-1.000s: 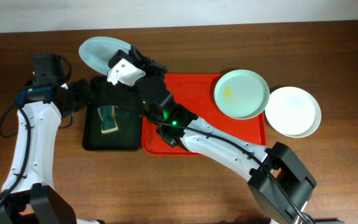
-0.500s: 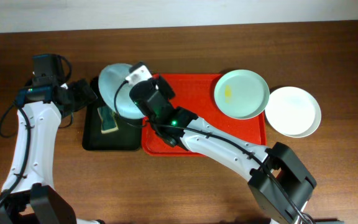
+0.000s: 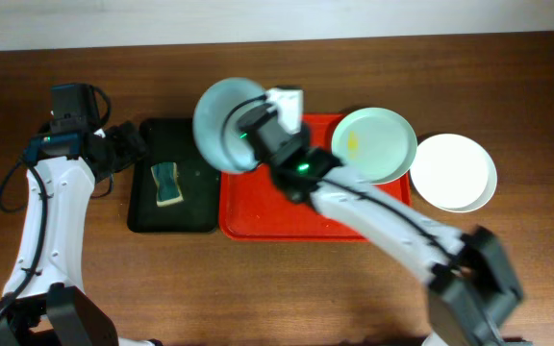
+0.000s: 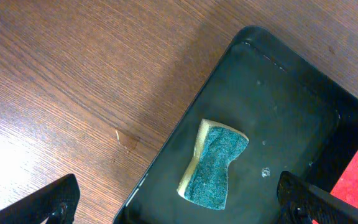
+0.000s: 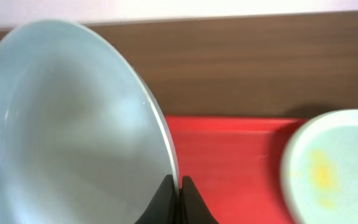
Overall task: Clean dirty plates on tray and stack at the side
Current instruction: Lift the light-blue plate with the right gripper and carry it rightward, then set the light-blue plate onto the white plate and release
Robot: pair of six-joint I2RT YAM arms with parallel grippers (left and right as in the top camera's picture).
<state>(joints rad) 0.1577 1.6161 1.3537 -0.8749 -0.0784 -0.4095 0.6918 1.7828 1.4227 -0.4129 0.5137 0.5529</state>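
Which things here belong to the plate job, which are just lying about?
Job: pale blue round plate, in the right pincer; mint green round plate; white round plate; red rectangular plastic tray.
Lying about: black rectangular tray; green-and-yellow sponge in it.

**Robot-lab bench laid out as a mock dishwashing station**

A brown wood-grain bench runs back to a bare pale wall. Two white jointed machines, the left arm and the right arm, reach over it. A black cable loops loose beside the left one and a green light glows on the right one. The goods are kitchen props: a black tray ahead of the left fingers, a green-and-yellow sponge lying in it, and a red tray just beyond the right fingers. A pale blue plate is at those fingers, a green plate off to their side, and a white plate on the bench farther that way.
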